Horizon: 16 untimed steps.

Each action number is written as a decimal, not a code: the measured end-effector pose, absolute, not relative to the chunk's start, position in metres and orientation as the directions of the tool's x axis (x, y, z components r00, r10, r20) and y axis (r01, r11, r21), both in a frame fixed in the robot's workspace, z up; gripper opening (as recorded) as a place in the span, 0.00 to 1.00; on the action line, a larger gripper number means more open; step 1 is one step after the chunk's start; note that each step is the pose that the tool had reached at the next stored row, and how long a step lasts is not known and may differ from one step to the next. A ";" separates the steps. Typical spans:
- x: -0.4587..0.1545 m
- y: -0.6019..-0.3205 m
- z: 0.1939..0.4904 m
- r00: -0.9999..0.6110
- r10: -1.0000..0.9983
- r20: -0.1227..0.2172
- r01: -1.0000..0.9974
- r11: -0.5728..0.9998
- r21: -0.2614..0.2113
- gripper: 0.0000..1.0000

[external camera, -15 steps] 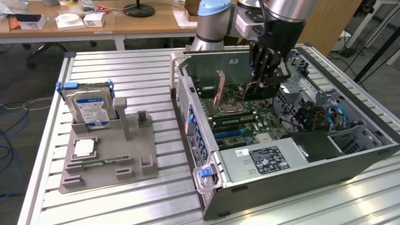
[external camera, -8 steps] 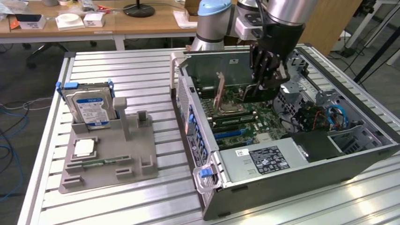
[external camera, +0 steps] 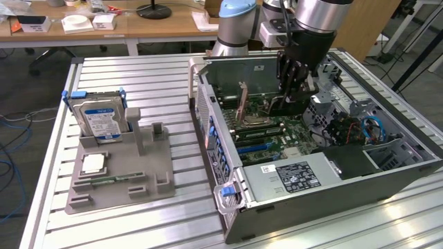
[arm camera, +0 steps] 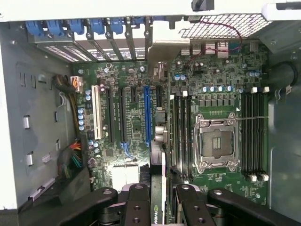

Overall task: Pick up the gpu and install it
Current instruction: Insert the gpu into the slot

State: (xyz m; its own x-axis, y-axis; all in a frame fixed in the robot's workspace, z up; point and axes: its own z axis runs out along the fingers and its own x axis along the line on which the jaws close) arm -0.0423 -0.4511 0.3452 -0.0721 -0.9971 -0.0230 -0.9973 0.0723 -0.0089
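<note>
Above motherboard (arm camera: 134,123), gripper (arm camera: 161,190) clamps gpu (arm camera: 158,208).

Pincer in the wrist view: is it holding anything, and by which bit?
Yes, the pincer holds the gpu, pinched by its top edge, over the motherboard.

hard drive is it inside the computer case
No, the hard drive stands upright in the grey holder on the exterior view's left, outside the computer case.

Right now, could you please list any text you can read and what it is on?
No text reads clearly.
Hard drive label: too small.
Power supply label: too small.
Green logo on the gpu edge: blurred.
</note>
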 end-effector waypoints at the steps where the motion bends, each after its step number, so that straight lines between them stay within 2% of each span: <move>1: -0.042 -0.451 0.345 -0.072 -0.997 -0.023 -0.997 0.073 -0.009 0.26; 16: -0.042 -0.459 0.342 -0.073 -0.997 -0.023 -0.997 0.073 -0.009 0.26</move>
State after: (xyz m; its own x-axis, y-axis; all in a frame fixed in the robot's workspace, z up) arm -0.0424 -0.4592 0.3424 -0.0727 -0.9971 -0.0233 -0.9973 0.0729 -0.0090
